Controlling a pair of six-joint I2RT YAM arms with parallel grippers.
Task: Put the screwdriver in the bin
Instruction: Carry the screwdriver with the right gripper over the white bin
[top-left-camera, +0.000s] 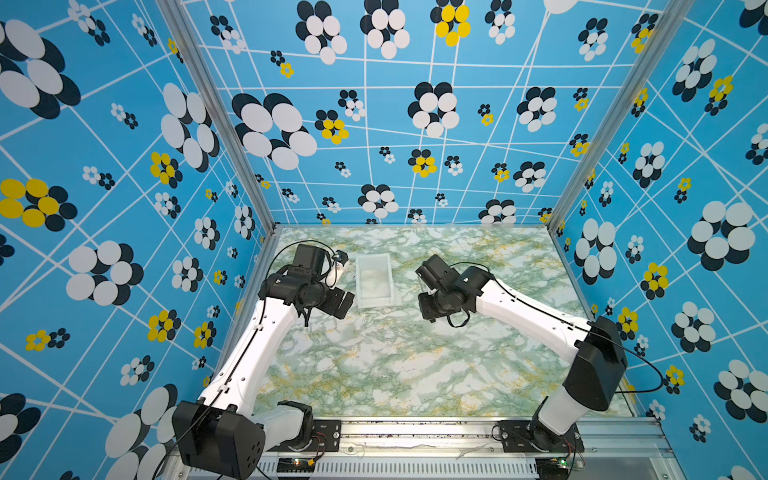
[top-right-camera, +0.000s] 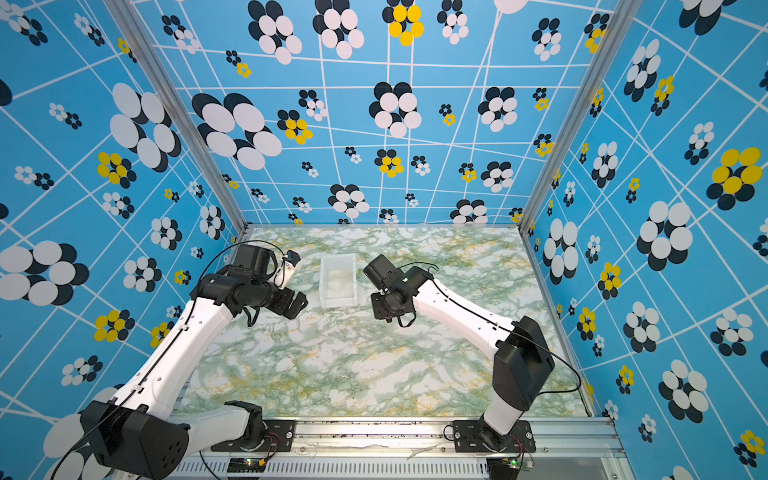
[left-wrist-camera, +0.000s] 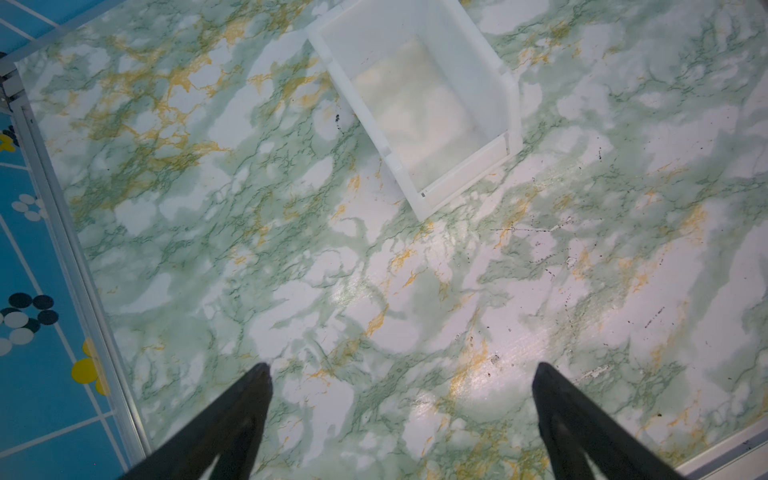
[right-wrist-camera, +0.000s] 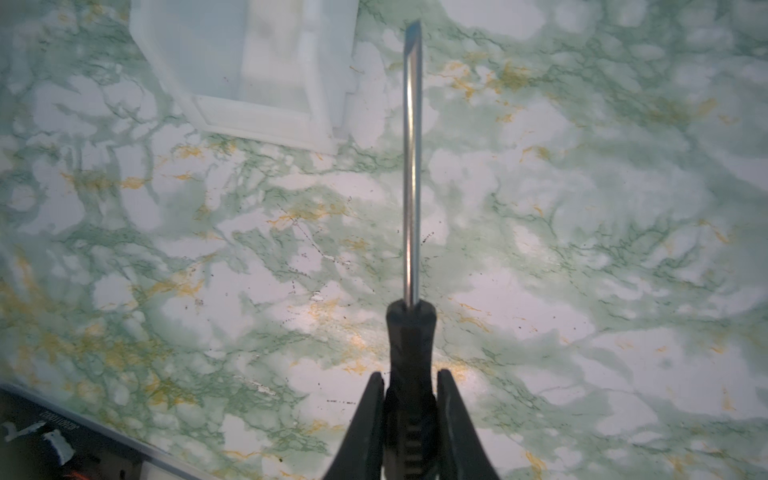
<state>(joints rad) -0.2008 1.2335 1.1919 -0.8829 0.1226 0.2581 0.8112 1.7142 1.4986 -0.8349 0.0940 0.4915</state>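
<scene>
While the right claw (right-wrist-camera: 410, 374) is clenched on its black handle, the screwdriver (right-wrist-camera: 411, 232) points straight out from between the two fingers, its thin grey metal shaft catching the light along one edge. From the right wrist, the shaft's tip lies beside a corner of the bin (right-wrist-camera: 257, 120), outside its walls, and green-and-yellow marbled table (right-wrist-camera: 582, 249) shows behind the whole tool. In both top views the right arm's end sits just right of the bin's near half, and the screwdriver itself is hidden beneath it.

The small white rectangular bin (top-left-camera: 376, 302) stands on the far half of the table, a little left of centre, with its long sides running near to far. The marble pattern shows faintly through its translucent bottom.

Just left of the bin is the left arm's end. Its left claw (left-wrist-camera: 401, 368) is released, with the dark fingers (left-wrist-camera: 249, 399) spread wide over bare table and nothing between them.

Blue walls (top-left-camera: 374, 124) printed with black, white and yellow flower shapes enclose the table on three sides.
</scene>
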